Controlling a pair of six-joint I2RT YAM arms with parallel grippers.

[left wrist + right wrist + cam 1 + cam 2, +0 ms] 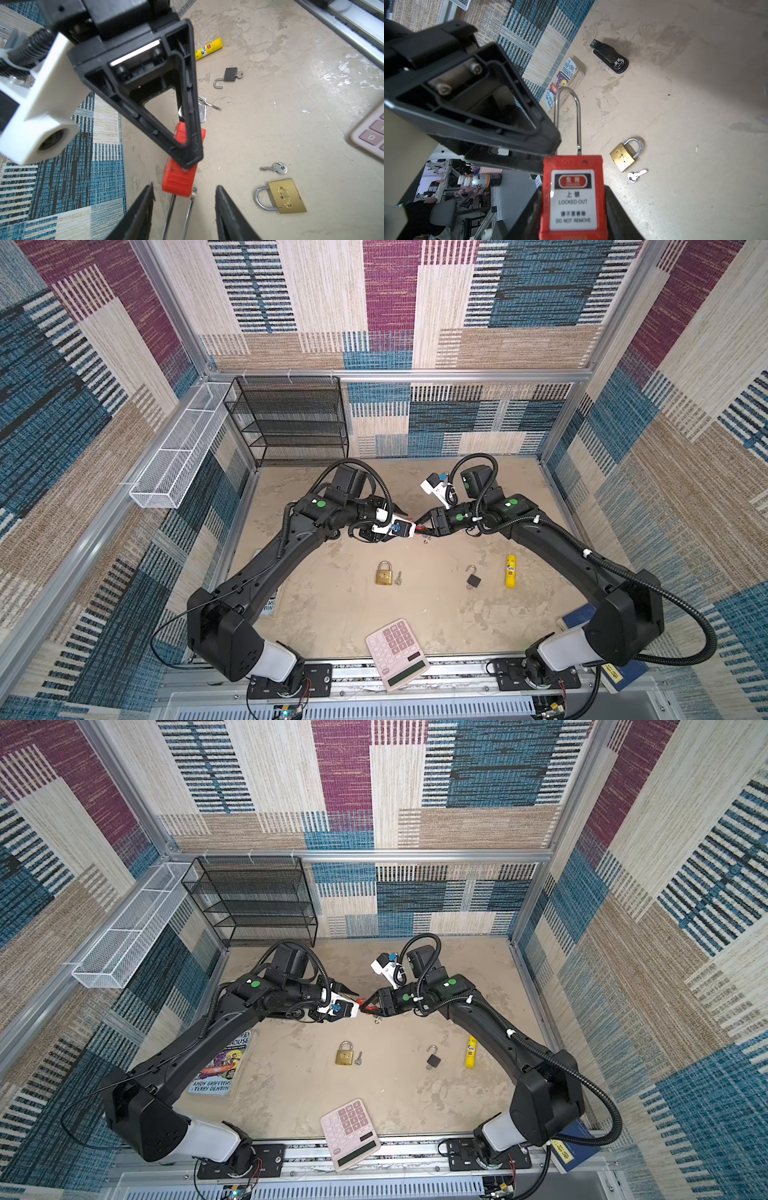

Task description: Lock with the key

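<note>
Right wrist view shows the red plastic safety padlock point(572, 199) pinched by its body in the right claw point(572, 188), held above the beige table point(291, 124). Its long steel shackle point(578, 116) points toward the left claw point(184, 187), whose fingers stand spread either side of it without gripping. To do this well, I judge the right claw should hold firm while the left presses the shackle home, then turns the key. Left wrist view adds what that view hides: the flat silver key point(202, 111) at the body's far end, though I cannot tell if it is seated.
</note>
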